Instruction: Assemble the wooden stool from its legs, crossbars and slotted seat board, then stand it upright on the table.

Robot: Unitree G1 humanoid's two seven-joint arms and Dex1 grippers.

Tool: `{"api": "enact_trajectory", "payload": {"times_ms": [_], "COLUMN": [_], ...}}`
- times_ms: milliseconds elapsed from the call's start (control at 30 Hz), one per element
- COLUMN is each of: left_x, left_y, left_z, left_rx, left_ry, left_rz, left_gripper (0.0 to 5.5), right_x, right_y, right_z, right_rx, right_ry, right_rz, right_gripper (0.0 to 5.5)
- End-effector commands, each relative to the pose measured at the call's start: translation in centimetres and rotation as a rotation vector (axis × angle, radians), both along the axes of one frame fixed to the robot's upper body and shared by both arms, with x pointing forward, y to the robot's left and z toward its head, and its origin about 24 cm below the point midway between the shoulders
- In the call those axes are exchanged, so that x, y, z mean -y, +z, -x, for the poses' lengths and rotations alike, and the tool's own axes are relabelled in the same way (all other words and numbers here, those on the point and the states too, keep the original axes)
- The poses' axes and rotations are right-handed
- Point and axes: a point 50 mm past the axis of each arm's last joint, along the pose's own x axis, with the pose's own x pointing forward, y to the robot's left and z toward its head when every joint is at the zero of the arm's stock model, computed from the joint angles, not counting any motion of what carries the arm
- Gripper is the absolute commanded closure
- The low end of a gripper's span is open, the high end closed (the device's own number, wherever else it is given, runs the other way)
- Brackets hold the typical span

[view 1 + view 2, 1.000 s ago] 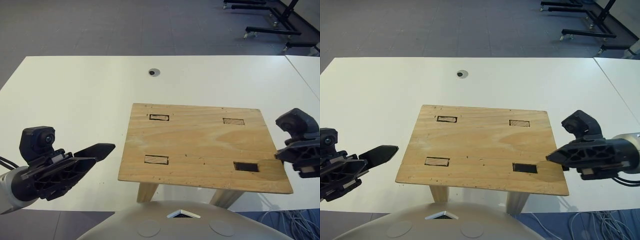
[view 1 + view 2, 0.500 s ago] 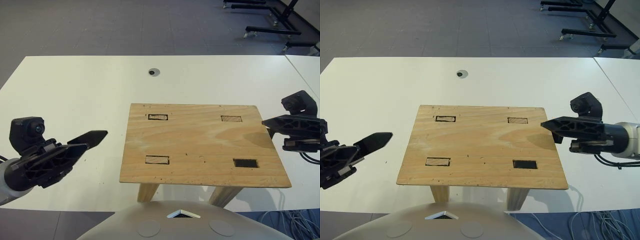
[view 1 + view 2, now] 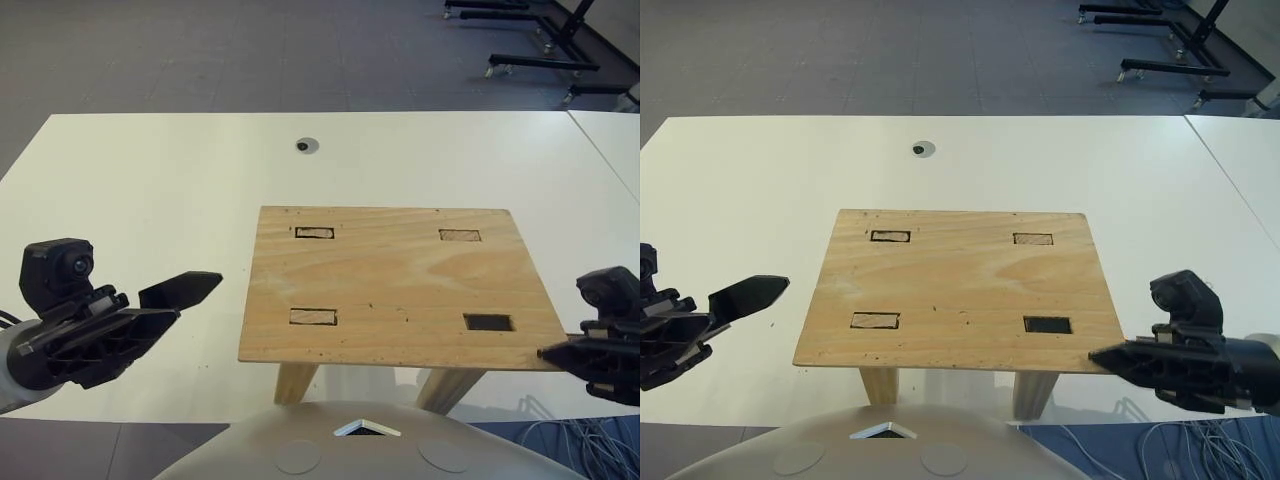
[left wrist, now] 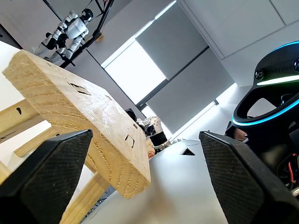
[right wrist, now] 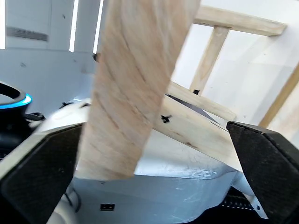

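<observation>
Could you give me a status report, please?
Left gripper open, clear of stool. Right gripper open at its near-right corner. Stool upright; one slot dark.

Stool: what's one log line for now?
stool: upright on table | left gripper: jaws open, left of stool | right gripper: jaws open, by stool's near right corner

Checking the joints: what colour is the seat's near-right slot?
The slot is dark, almost black; left eye view.

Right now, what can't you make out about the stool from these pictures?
- Legs: mostly hidden under the seat board in the head views.
- Near right slot: dark in the head views; whether it is filled is too small to tell.
- Right gripper at the board's near right corner: touching or apart, unclear in the head views.
</observation>
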Motion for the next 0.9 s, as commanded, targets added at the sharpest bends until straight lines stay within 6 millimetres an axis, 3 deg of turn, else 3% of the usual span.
{"api": "enact_trajectory", "payload": {"times_ms": [33, 300, 533, 900], "left_x": [0.4, 0.5, 1.3, 2.4], "left_y": [-0.7, -1.3, -3.0, -5.5], "left_z": [0.1, 0.4, 0.4, -2.0], "left_rx": [-0.002, 0.011, 0.013, 0.176], "left_ry": [-0.013, -0.041, -0.078, 0.063], "left_rz": [-0.048, -0.079, -0.182, -0.391], "left_gripper": [1.32, 1.32, 1.32, 1.32], "right_x": [-0.3, -0.4, -1.5, -3.3], "right_y": [-0.6, 0.7, -3.1, -5.5], "right_z": [0.3, 1.1, 0.4, -1.4], "right_rx": [0.115, 0.268, 0.435, 0.605], "right_ry": [-0.006, 0.103, 0.196, 0.053], "right_rz": [0.050, -0.005, 0.272, 0.312], "right_gripper": [0.12, 0.12, 0.12, 0.12]}}
